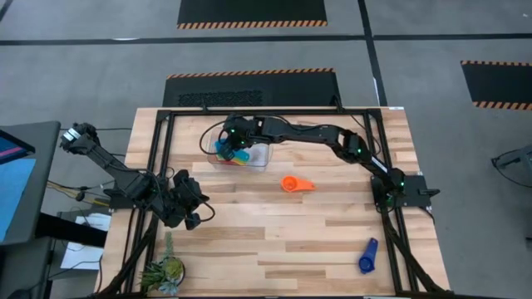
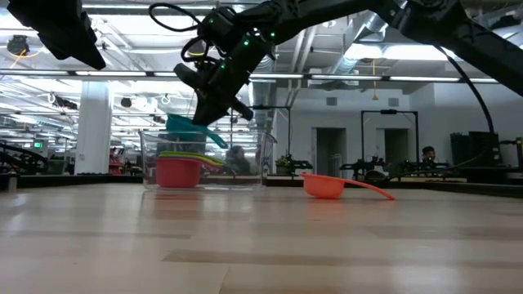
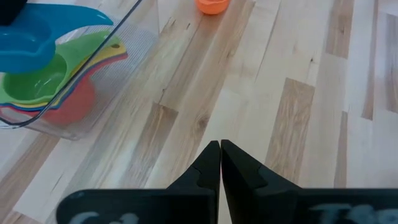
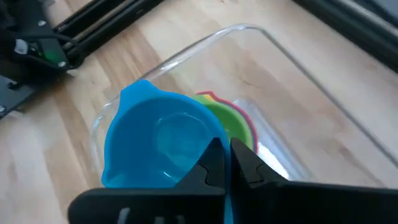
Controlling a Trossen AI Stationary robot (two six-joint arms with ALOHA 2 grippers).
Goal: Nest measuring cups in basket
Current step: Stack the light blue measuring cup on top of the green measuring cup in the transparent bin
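Note:
The clear basket stands at the far middle of the table. In it a green cup sits nested in a yellow one, and both in a red cup on the basket's floor. My right gripper is shut on a light blue cup, which hangs just above this stack. An orange cup lies on the table to the right of the basket. Near the right front edge lies a dark blue cup. My left gripper hovers shut at the table's left, holding nothing. My right gripper pinches the light blue cup between its two fingers at the edge of the bowl nearest the wrist. The fingers cover whether the handle lies there. They slant down from the right and above. The cup hangs tilted at the height of the basket's rim, clear of the green cup.
Dark frame rails run along the table's left, far and right sides. A small green plant stands at the near left corner. Bare wood lies between the basket and the near edge.

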